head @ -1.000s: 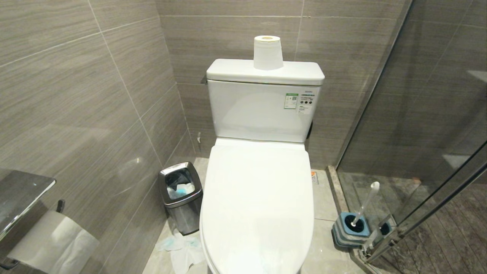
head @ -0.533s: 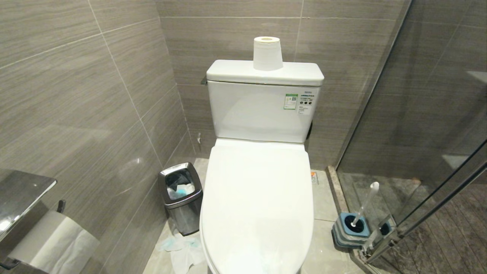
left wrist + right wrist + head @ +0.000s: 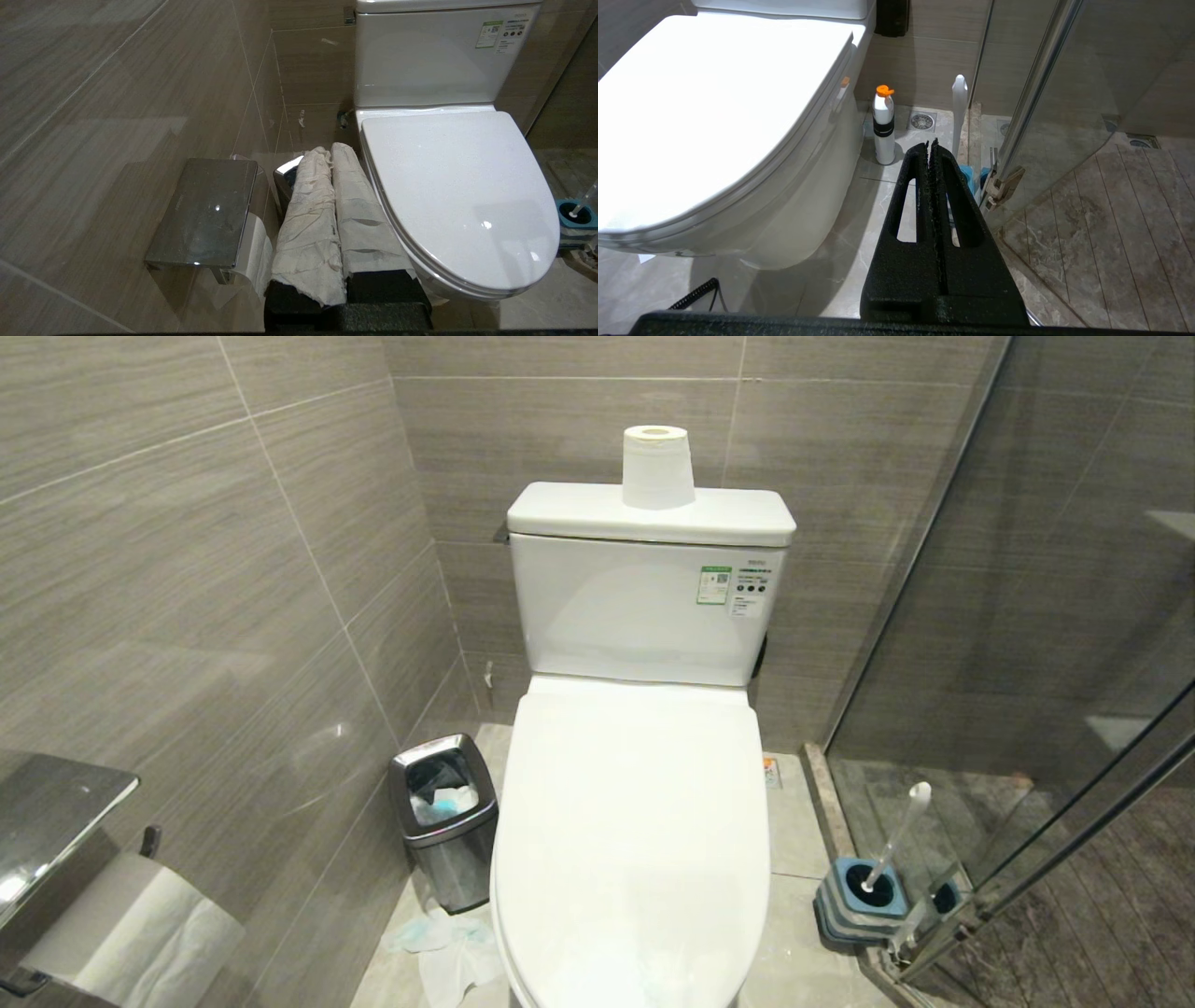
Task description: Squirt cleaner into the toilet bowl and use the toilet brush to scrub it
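We see the toilet bowl (image 3: 630, 859) with its white lid down, set against the back wall under the tank (image 3: 644, 607). The toilet brush (image 3: 894, 840) stands tilted in its blue-and-grey holder (image 3: 859, 901) on the floor at the toilet's right, by the glass shower door (image 3: 1055, 663). A white bottle with an orange cap (image 3: 883, 123) stands near the base (seen only from the right wrist). Our left hand (image 3: 331, 154), fingers wrapped in white paper, is pressed together and empty, beside the steel bin (image 3: 443, 817). Our right hand (image 3: 931, 144) is likewise closed on nothing.
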Available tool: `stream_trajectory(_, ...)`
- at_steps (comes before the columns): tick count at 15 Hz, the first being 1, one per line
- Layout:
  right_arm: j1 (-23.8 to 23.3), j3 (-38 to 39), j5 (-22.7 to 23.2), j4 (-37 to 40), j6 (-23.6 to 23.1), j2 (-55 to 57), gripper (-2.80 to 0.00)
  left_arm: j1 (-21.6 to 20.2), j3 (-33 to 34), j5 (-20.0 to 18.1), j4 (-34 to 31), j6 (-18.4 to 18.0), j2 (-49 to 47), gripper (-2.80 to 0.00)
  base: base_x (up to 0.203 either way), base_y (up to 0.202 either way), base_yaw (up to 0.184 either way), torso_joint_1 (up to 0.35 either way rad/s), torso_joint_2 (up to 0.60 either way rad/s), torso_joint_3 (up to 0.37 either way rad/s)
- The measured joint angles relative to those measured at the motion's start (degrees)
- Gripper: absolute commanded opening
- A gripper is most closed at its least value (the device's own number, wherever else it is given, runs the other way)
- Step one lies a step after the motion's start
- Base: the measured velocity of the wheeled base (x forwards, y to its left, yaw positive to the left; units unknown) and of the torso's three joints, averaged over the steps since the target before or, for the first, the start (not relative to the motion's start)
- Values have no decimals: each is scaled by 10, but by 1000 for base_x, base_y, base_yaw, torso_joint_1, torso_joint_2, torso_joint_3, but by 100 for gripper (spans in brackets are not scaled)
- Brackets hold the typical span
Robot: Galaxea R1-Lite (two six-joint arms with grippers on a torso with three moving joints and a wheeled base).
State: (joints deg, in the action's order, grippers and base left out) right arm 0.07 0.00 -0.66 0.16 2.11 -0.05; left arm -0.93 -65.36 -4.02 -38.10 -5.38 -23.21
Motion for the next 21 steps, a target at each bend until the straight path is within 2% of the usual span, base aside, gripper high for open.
stream_trajectory(3,0,0,0,0,0,0,-280,12,44,2,4,-31,58,-280,0,0,0,0,0,0)
stream_trajectory(6,0,0,0,0,0,0,-280,16,64,0,3,-37,110,-280,0,0,0,0,0,0)
stream_trajectory(10,0,0,0,0,0,0,-280,9,82,-28,2,-71,192,-280,0,0,0,0,0,0)
stream_trajectory(15,0,0,0,0,0,0,-280,8,94,-29,7,-75,228,-280,0,0,0,0,0,0)
stream_trajectory(18,0,0,0,0,0,0,-280,8,179,-24,56,-73,231,-280,0,0,0,0,0,0)
stream_trajectory(21,0,0,0,0,0,0,-280,8,309,-15,160,-73,232,-280,0,0,0,0,0,0)
